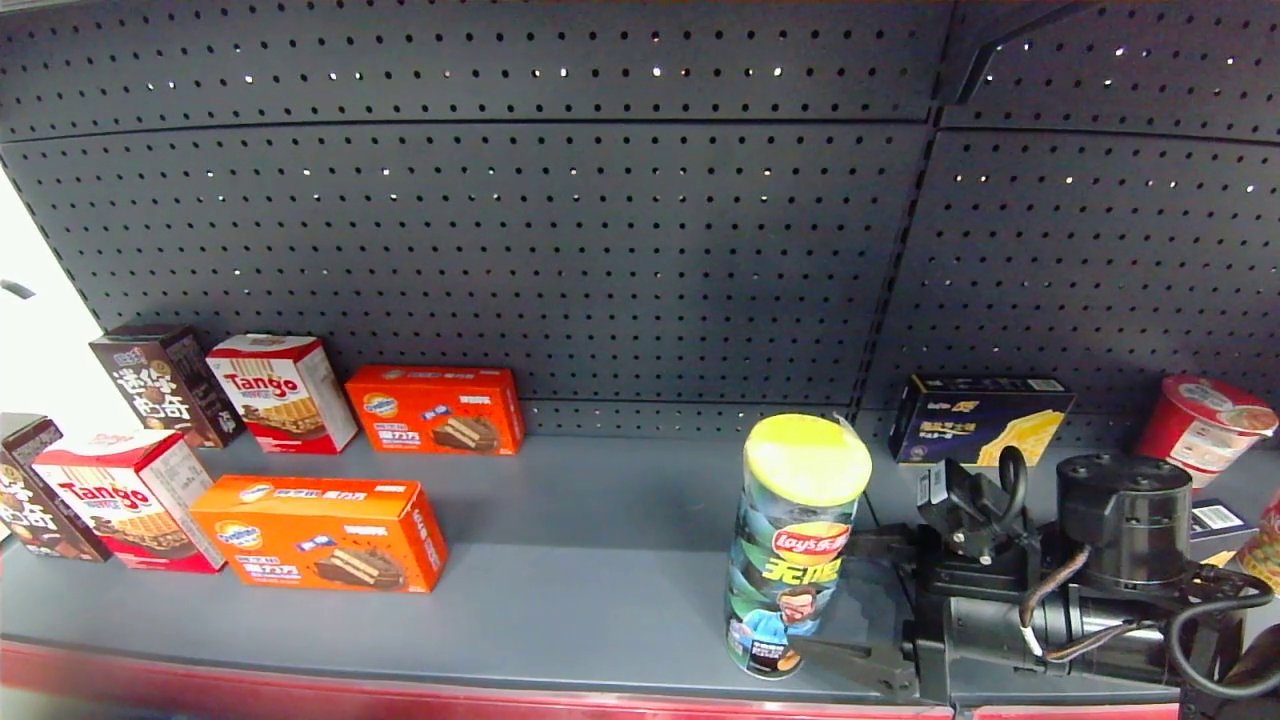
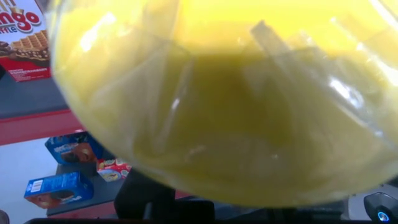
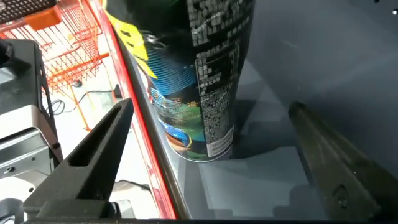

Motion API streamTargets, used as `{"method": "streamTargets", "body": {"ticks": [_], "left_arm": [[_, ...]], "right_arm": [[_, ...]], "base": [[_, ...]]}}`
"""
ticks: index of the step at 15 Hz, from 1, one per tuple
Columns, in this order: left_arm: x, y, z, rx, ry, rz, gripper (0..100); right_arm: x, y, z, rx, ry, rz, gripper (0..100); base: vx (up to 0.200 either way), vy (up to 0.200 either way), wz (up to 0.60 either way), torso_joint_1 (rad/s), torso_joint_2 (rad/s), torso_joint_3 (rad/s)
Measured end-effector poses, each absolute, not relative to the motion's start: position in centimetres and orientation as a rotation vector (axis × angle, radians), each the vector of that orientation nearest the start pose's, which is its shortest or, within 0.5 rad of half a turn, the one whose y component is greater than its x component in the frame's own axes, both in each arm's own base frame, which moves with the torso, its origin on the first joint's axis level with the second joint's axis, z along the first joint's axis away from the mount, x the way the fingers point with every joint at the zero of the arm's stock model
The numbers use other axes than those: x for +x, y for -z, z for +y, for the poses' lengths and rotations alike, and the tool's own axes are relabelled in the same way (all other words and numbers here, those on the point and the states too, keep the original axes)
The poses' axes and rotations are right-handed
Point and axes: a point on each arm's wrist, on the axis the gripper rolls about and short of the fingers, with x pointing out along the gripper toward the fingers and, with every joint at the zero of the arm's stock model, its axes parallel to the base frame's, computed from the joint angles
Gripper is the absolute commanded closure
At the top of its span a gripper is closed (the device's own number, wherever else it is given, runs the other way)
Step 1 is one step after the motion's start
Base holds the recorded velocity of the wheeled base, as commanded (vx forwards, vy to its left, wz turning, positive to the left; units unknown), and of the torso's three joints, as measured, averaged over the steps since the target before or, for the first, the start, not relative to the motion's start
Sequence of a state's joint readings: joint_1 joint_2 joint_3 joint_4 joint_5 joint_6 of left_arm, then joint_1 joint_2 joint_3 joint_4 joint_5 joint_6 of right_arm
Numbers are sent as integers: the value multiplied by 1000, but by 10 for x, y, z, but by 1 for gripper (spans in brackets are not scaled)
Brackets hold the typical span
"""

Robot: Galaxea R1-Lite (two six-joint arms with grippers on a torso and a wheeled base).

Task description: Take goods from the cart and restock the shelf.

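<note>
A tall chips can (image 1: pixel 795 545) with a yellow lid stands upright near the front edge of the grey shelf (image 1: pixel 600 560). My right gripper (image 1: pixel 830 597) is open at the can's right side, low down, one finger on each side of its base. In the right wrist view the can (image 3: pixel 199 93) stands between the two spread fingers (image 3: pixel 93 155) with a gap on both sides. A second yellow lid (image 2: pixel 236 99) sits right up against the left wrist camera, held off the ground by my left gripper, beside the shelf's red front edge.
Orange, red-and-white and brown snack boxes (image 1: pixel 320 530) stand at the shelf's left. A dark blue box (image 1: pixel 975 420) and a red cup (image 1: pixel 1205 420) stand at the back right. The orange cart (image 3: pixel 62 37) is beside the shelf; blue boxes (image 2: pixel 59 186) lie lower down.
</note>
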State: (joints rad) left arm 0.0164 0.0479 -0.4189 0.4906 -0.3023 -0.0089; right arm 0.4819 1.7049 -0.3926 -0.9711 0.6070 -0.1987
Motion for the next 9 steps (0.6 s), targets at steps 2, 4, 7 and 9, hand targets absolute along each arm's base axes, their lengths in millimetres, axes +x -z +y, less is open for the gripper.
{"method": "streamTargets", "body": {"ticks": [2, 4, 7, 9], "left_arm": [[-63, -136, -8, -28, 285, 119, 100], [-64, -136, -8, -28, 285, 118, 100], [-63, -134, -8, -29, 293, 125, 100], [-62, -133, -8, -30, 294, 128, 100]], "right_arm": [[217, -116, 128, -155, -1109, 241, 0], [218, -119, 131, -158, -1118, 228, 0], [219, -124, 138, -161, -1140, 206, 0], [219, -125, 140, -162, -1145, 201, 0]], "base": [[0, 0, 0, 0, 0, 0], [0, 0, 0, 0, 0, 0], [0, 0, 0, 0, 0, 0], [0, 0, 0, 0, 0, 0]]}}
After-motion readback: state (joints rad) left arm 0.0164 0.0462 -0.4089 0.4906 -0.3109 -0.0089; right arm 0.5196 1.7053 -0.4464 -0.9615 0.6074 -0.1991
